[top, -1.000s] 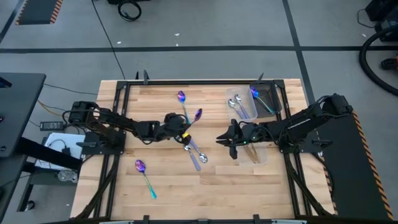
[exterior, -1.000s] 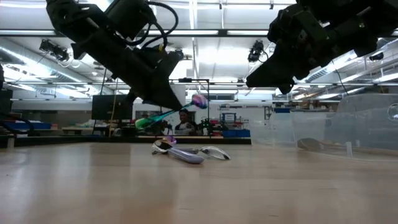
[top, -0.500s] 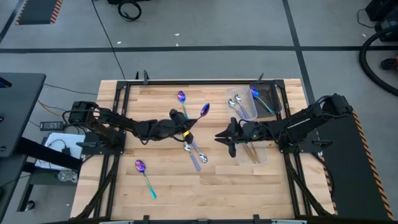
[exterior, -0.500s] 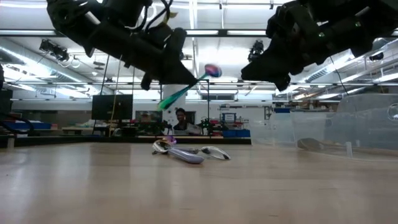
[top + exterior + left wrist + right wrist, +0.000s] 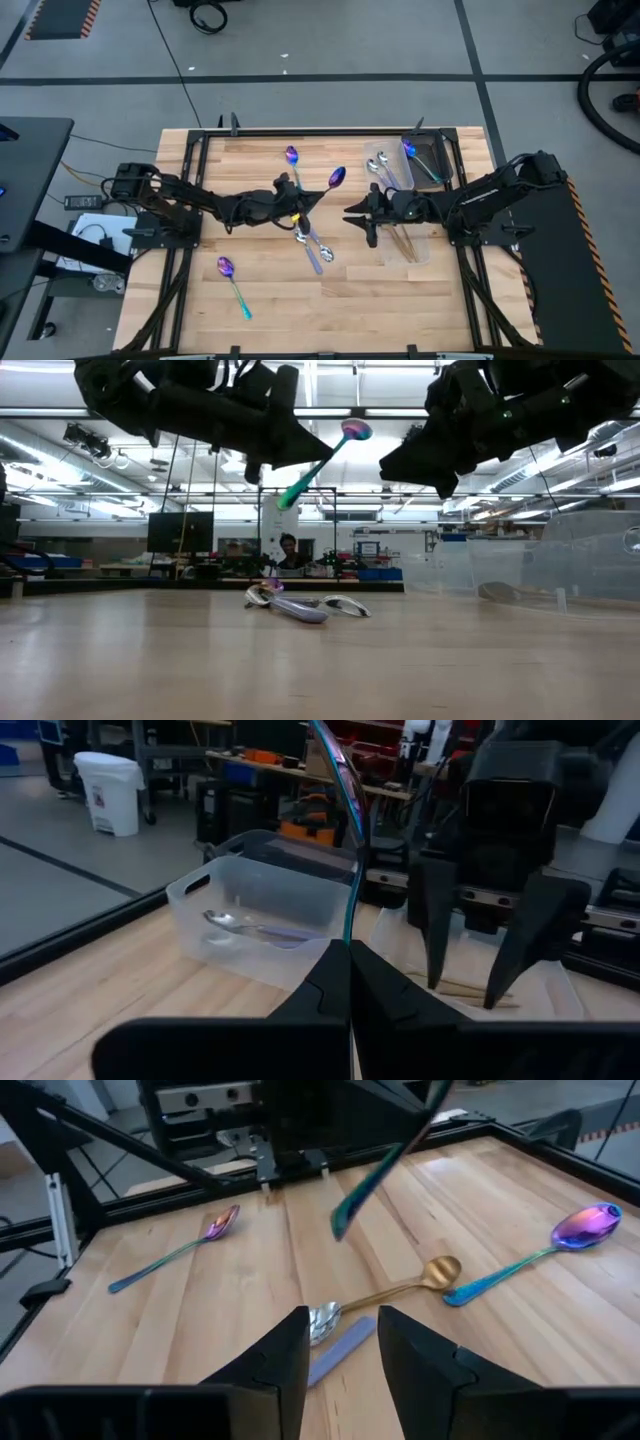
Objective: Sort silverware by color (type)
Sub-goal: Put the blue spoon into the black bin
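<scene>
My left gripper (image 5: 300, 203) is shut on an iridescent purple spoon (image 5: 330, 184) and holds it in the air above the table's middle. Its bowl (image 5: 357, 430) points up toward my right gripper (image 5: 358, 218), which hovers open just to the right, facing it. Two more purple spoons lie flat on the wood: one near the far edge (image 5: 293, 162), one at the near left (image 5: 232, 281). A small heap with a gold spoon (image 5: 400, 1287) and a silver one (image 5: 325, 1320) lies below the held spoon. Clear bins (image 5: 392, 172) on the right hold sorted spoons. My left gripper pinches the spoon's slim handle (image 5: 347, 935) between its two shut fingers, roughly level, coming from the table's left. The spoon is lifted clear and tilted. Its bowl rises beyond the fingertips and its teal end (image 5: 286, 499) sticks out below them.
Three plastic bins stand on the table's right: one with silver spoons, one at the far right with a purple spoon (image 5: 424, 158), one under the right arm with gold ones (image 5: 408, 243). Bare wood lies at the near middle. A person shows far behind the table (image 5: 290, 550).
My left gripper has risen and moved toward the table's right, carrying the purple spoon higher. The spoon has tipped, its bowl swinging up and toward the right gripper. My right gripper has shifted slightly up and toward the left one, staying open.
</scene>
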`<action>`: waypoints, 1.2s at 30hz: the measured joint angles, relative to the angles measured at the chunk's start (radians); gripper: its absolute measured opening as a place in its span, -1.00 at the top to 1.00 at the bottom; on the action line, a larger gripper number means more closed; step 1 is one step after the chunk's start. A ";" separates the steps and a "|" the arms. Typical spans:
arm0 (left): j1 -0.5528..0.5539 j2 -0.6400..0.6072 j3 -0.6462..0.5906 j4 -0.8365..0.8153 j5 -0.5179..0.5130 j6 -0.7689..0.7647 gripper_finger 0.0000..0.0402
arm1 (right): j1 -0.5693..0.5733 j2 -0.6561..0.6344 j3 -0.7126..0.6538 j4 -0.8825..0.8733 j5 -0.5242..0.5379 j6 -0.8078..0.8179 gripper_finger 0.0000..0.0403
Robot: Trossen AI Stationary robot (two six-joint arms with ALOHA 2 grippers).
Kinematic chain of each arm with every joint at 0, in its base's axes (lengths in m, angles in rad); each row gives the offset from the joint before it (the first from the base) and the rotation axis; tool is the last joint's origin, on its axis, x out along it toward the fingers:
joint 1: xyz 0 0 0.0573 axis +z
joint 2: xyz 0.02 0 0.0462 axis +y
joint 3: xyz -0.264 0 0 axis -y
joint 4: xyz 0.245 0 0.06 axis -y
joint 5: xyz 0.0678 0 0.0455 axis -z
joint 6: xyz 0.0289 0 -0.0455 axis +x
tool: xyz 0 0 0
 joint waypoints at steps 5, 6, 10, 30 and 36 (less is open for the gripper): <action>-0.017 0.065 0.000 0.122 0.001 0.024 0.98 | 0.000 0.000 0.000 0.008 -0.001 -0.026 0.28; -0.021 0.076 0.000 0.143 0.000 0.028 0.98 | 0.000 0.000 0.000 0.006 -0.001 -0.026 0.27; -0.028 0.134 0.000 0.260 0.001 0.047 0.99 | 0.000 0.000 0.000 -0.012 -0.002 -0.025 0.24; -0.062 0.329 0.153 0.459 0.038 0.206 0.99 | -0.012 0.000 0.000 -0.047 -0.086 -0.003 0.25; -0.060 0.329 0.168 0.455 0.035 0.210 0.99 | -0.011 0.000 0.000 -0.075 -0.111 -0.006 0.24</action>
